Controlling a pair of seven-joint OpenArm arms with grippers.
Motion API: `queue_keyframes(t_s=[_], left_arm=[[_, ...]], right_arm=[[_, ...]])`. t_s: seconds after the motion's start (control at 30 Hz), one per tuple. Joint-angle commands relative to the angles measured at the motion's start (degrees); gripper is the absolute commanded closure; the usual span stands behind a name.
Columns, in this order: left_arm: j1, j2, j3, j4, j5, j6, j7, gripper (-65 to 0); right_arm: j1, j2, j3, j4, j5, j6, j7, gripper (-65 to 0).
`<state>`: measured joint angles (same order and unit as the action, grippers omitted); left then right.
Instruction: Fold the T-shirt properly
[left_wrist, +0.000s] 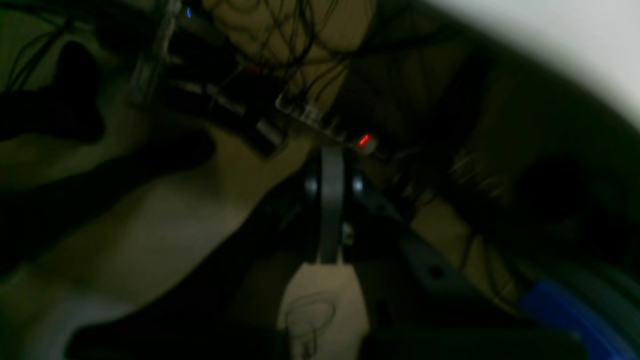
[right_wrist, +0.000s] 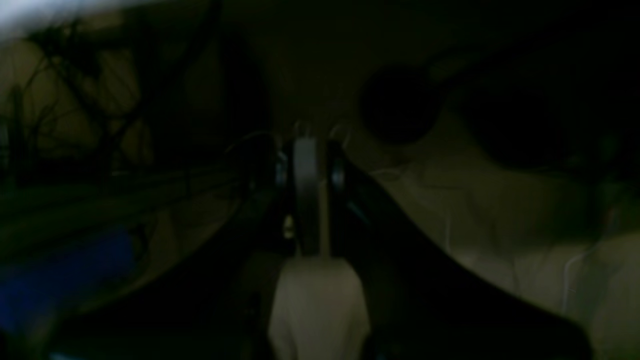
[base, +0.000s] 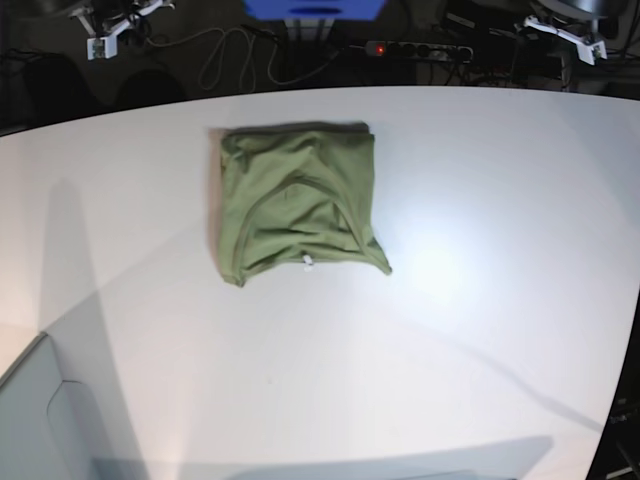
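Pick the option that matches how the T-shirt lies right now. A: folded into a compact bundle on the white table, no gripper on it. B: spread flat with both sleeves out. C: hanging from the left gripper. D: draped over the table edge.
A: the base view shows the T-shirt folded into a compact bundle on the white table, with no gripper touching it.

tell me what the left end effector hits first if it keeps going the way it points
Probably the power strip among the cables on the floor. The left end effector is shut and aims there, off the table. The dim, blurry view leaves depth unclear.
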<state>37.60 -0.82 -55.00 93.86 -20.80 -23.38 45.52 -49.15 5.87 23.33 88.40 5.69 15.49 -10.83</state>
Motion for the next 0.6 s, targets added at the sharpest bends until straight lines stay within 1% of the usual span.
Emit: queue_keyframes(t_s=[0.0, 0.1, 0.2, 0.23, 0.27, 0.33, 0.37, 0.4, 0.47, 0.53, 0.57], left_arm=[[-0.29, -0.46, 2.04, -2.39, 2.64, 0.04, -3.10, 0.0], [-3.10, -0.63, 7.75, -14.35, 12.58, -0.23, -13.12, 0.0], [-6.62, -0.89, 10.74, -27.80, 18.91, -0.05, -22.97, 0.0], [-7.93, -1.69, 11.62, -32.37, 20.75, 0.04, -25.78, 0.0], [-9.43, -2.83, 12.94, -37.73, 22.60, 0.04, -28.59, 0.0], [-13.21, -5.73, 16.19, -50.48, 25.76, 0.04, -34.40, 0.0], [-15.49, -7.58, 17.60, -56.99, 26.47, 0.12, -37.39, 0.0], [-18.22, -9.07, 19.44, -64.37, 26.91, 0.12, -41.69, 0.0], [-22.70, -11.18, 23.31, -75.97, 27.08, 1.00, -49.34, 0.0], [-26.48, -12.32, 29.11, -84.59, 27.17, 3.82, -56.29, 0.0], [-27.63, -12.41, 32.10, -85.82, 27.17, 5.05, -58.13, 0.0]], right_arm=[[0.93, 1.03, -1.66, -3.96, 0.86, 0.12, 3.49, -0.1], [6.29, 2.44, -6.32, -19.17, 0.77, 0.03, 9.99, -0.1], [12.27, 2.61, -10.72, -34.55, 0.50, 0.03, 18.26, -0.1], [14.20, 2.79, -12.48, -38.86, -0.20, -0.06, 20.72, -0.1], [16.05, 3.32, -14.32, -42.99, -1.61, -0.85, 23.27, -0.1], [19.56, 3.49, -17.57, -50.64, -5.83, -6.91, 28.72, -0.1], [20.97, 3.49, -18.80, -53.81, -7.76, -11.22, 31.18, -0.1], [22.46, 3.49, -20.21, -56.97, -9.25, -16.23, 33.64, -0.1], [25.28, 3.23, -22.23, -61.46, -10.13, -24.67, 36.10, -0.1], [28.35, 2.18, -24.52, -65.94, -10.13, -32.41, 36.19, -0.2], [29.85, 1.82, -25.40, -67.70, -10.13, -34.96, 36.19, -0.2]])
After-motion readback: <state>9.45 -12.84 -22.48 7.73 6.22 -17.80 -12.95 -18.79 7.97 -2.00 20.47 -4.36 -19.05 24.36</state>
